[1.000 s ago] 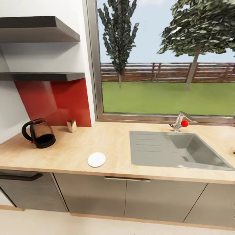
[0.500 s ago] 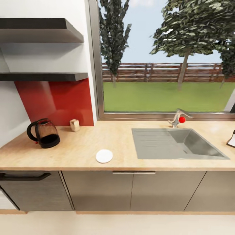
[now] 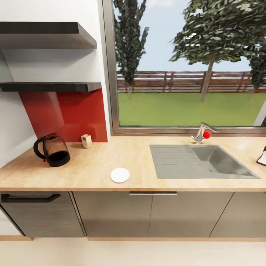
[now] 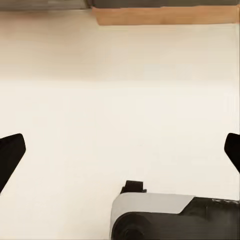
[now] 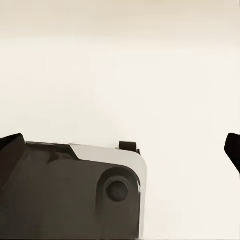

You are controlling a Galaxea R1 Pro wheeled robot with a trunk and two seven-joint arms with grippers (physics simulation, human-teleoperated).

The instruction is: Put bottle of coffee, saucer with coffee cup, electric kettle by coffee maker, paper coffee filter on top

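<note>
The robot stands back from the tabletop (image 3: 155, 162), and I judge it between steps, picking what to fetch: the electric kettle (image 3: 53, 150) sits far to the sink's (image 3: 199, 162) left near the red backsplash, and the saucer (image 3: 120, 175) lies just left of the sink by the front edge. Both the left end effector (image 4: 120, 150) and right end effector (image 5: 120, 150) hang over bare floor, fingers spread wide and empty. Next it likely needs to close in on the saucer or kettle, once the coffee maker is located.
</note>
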